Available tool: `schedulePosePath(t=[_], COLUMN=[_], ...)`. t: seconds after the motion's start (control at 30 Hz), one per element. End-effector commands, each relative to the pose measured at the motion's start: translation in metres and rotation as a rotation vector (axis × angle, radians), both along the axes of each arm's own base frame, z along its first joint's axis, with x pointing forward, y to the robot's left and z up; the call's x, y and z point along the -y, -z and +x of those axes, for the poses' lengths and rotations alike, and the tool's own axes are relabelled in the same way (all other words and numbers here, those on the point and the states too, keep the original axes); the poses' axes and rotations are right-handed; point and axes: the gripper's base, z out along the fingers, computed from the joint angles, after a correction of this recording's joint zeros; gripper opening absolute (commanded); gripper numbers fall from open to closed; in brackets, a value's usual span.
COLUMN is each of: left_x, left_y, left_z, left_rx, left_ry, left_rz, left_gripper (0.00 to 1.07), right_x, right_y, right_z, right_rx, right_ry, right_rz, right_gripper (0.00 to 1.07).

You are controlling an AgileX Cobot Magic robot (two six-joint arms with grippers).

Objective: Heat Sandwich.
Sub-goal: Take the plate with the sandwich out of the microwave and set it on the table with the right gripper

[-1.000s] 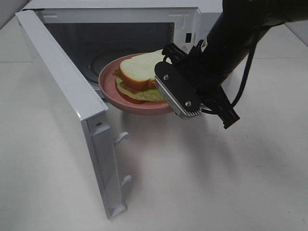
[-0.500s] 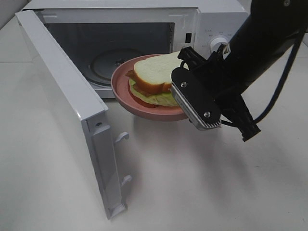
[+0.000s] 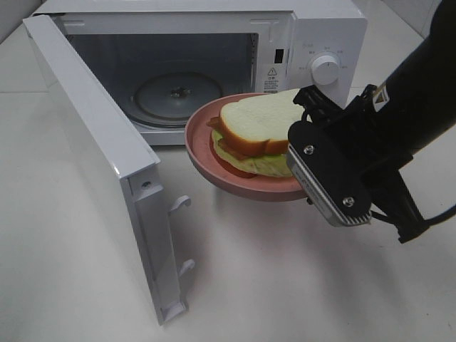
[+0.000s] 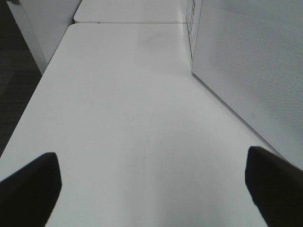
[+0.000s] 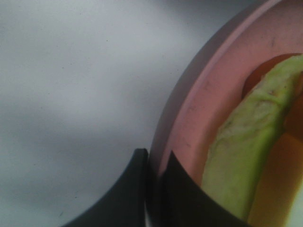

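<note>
Sandwich sits on your pink plate, held above the bench just outside the open microwave. Your right pincer clamps the plate's near rim; the cavity lies beyond, to the left. Your left pincer stands wide, idle.

A smooth matt pink plate is carrying soft, porous white bread of the sandwich, beside the glossy white microwave.

In the high view the right end effector covers the pink plate's right rim, its fingertips hidden, while the sandwich runs off the wrist view's right edge, blurred.
</note>
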Motion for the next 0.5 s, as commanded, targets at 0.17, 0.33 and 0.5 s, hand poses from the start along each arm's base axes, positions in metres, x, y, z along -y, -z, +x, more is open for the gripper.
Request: schedulePosePath(t=[0.17,0.33,0.5], left_x=[0.001,0.001,0.001], left_y=[0.000,0.000,0.000], left_z=[-0.003,-0.003,-0.003], left_rx=[0.031,0.031,0.031], left_ry=[0.001,0.001,0.001], left_rz=[-0.003,-0.003,-0.003], left_gripper=[1.01,1.01,1.01], right_x=[0.011,0.017,0.023], right_y=[-0.007,-0.006,-0.007], right_z=[-0.014,-0.022,-0.031], right_rx=[0.039,0.034,0.032], right_ry=[0.034,0.060,0.096], right_rz=[0.030,0.030,0.039], right_gripper=[0.00,0.00,0.00])
